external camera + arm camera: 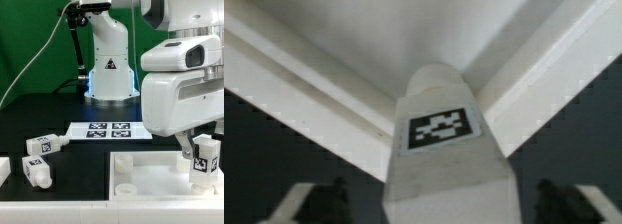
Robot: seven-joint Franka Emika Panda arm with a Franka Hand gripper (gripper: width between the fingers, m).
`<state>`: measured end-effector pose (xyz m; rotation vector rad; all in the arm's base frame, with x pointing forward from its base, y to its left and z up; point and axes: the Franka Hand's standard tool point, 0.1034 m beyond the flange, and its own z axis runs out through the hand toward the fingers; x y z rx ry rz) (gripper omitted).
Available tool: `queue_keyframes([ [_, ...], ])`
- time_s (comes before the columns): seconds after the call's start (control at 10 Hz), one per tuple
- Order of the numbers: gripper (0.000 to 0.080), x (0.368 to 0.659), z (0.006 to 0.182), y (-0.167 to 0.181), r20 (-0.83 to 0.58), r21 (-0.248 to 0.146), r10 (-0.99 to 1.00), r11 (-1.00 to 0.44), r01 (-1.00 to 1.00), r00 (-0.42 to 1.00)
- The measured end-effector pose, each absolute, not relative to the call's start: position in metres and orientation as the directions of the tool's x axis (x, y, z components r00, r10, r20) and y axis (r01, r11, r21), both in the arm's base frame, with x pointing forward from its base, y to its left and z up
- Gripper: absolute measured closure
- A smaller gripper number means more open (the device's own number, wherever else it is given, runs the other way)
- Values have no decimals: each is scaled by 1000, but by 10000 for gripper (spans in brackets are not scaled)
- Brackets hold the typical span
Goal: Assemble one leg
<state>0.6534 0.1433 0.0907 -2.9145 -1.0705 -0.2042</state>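
The gripper is open around the leg [207,160], which is upright at the lower right of the exterior view, over the tabletop's [140,172] near corner. Whether the two touch is unclear. As a chunky plastic post, the leg is probably light, stiff and a little slick, so its flat sides suit the grip best. In the wrist view the fingers are blurred, and no corner hole can be made out.

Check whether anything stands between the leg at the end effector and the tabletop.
Nothing visible does. The leg is upright at the end effector, directly over the tabletop; two other legs lie at the exterior view's left.
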Motion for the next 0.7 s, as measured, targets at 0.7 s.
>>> queue_keyframes([
  [0.7, 517, 653, 90, 143, 136, -18, 434, -898, 440, 891],
])
